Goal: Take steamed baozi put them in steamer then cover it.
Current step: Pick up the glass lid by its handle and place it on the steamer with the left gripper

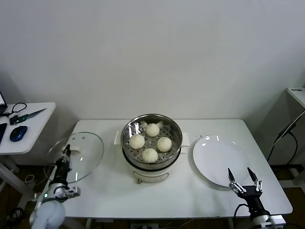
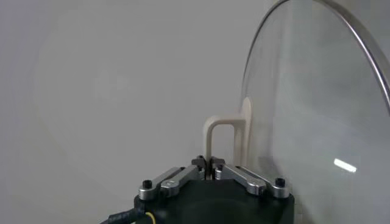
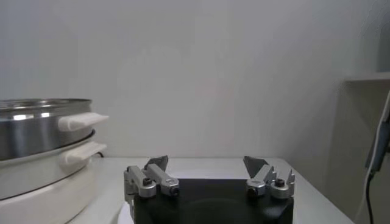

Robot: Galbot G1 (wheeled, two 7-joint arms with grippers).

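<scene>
Now left gripper point(image 2: 209, 172) pinches the cover point(image 1: 81, 155) by its handle point(image 2: 226, 137) (baozi point(image 1: 150, 142) loaded); right gripper point(image 1: 244, 182) idles, spread wide.

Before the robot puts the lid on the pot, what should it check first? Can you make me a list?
1. All four buns sit in the pot: ok.
2. Left gripper shut on the lid handle: ok.
3. Nothing covers the top of the pot: ok.
4. Right gripper open, near the plate, away from the pot: ok.
5. Grip firm enough to carry the lid: ok.
</scene>
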